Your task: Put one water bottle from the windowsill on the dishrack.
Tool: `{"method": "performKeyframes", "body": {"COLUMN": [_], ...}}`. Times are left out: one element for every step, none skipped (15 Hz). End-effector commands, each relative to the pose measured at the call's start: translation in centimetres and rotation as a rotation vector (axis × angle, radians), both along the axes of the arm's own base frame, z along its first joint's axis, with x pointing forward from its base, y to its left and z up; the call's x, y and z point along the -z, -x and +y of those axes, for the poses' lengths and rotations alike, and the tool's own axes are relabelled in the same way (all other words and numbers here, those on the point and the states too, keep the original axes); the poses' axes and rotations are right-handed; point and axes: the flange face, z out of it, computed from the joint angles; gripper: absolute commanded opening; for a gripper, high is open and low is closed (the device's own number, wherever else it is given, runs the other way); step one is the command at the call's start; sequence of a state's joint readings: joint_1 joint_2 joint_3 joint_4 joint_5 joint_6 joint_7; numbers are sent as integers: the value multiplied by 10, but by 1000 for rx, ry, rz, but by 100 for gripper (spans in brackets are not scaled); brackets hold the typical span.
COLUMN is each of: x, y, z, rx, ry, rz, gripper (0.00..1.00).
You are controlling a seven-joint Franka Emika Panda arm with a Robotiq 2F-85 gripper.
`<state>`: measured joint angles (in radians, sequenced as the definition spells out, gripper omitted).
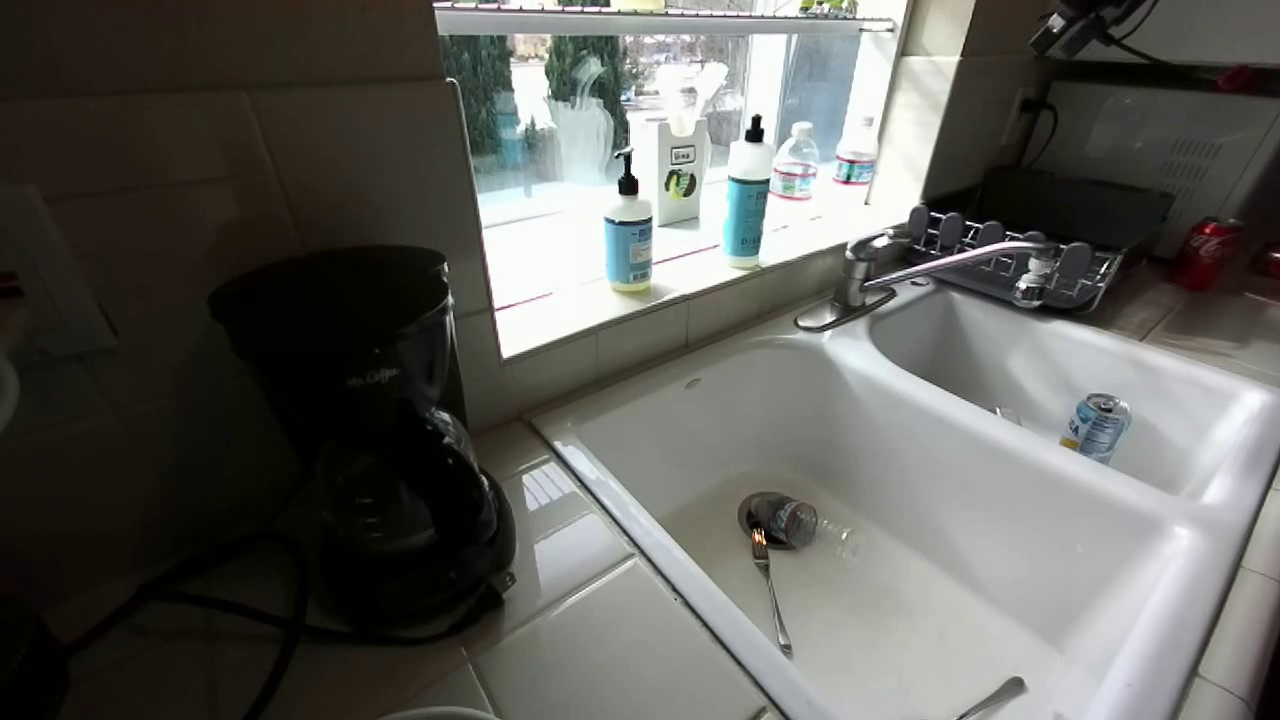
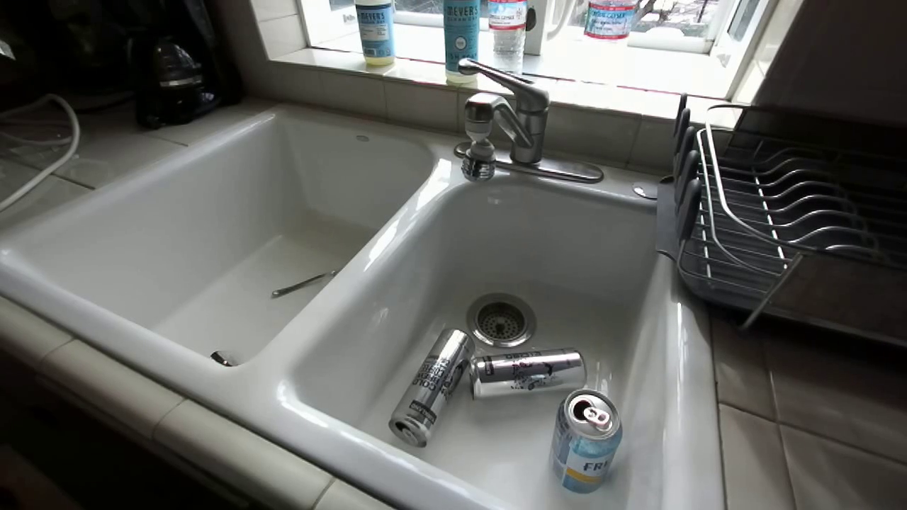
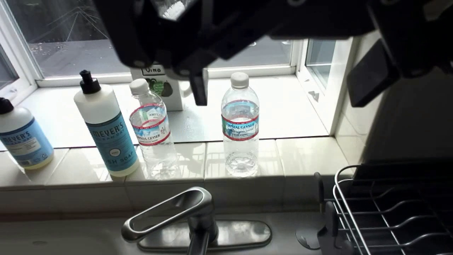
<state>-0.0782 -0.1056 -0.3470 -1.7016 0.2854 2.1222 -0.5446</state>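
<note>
Nearest in the wrist view, the black gripper (image 3: 279, 105) hangs in from the top, its two fingers spread wide apart. Beyond them, framed in the gap from this angle, a clear water bottle (image 3: 240, 124) with a pale cap stands upright on the tiled windowsill (image 3: 304, 156). To its left stands a second water bottle (image 3: 152, 131), just beside a tall teal-and-white soap bottle (image 3: 109, 134), with a shorter pump bottle (image 3: 24, 141) farther along. The dark dishrack (image 3: 389, 209) sits right of the faucet (image 3: 203, 219).

In an exterior view, I look over a black coffee maker (image 1: 340, 360) on the counter (image 1: 620, 650) to the white sink (image 1: 760, 390). Down in it a see-through container (image 1: 795, 525) lies on its side, with a fork (image 1: 771, 595) just beside it. Both water bottles show upright toward the far end of the windowsill, and a red can (image 1: 1205, 255) stands near the dishrack.

In an exterior view, one silver can (image 2: 432, 389) and a second silver can (image 2: 528, 372) lie on their sides near a drain (image 2: 501, 320), an opened blue can (image 2: 587, 443) close by. The dishrack stands right at the sink's edge, and both water bottles are cut off at the top.
</note>
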Motion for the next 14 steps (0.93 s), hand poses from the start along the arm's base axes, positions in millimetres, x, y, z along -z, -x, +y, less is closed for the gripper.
{"method": "performKeyframes", "body": {"x": [11, 9, 14, 16, 17, 15, 14, 12, 12, 13, 13, 14, 16, 19], "y": [-37, -23, -31, -36, -39, -39, -39, -39, -38, -43, -46, -52, -58, -65], "z": [-8, -2, -4, -6, -7, -8, -8, -8, -8, -9, -11, -14, -14, -16], "rx": [-36, -14, -19, -18, -17, -17, -17, -17, -16, -36, -40, -41, -46, -45], "ry": [-102, -61, -76, -81, -83, -84, -83, -83, -82, -76, -78, -67, -53, -33], "rz": [-33, -22, -27, -28, -29, -31, -34, -36, -37, -54, -70, -83, -95, -91], "gripper": [100, 100, 100, 100, 100, 100, 100, 100, 100, 100, 100, 100, 100, 100]}}
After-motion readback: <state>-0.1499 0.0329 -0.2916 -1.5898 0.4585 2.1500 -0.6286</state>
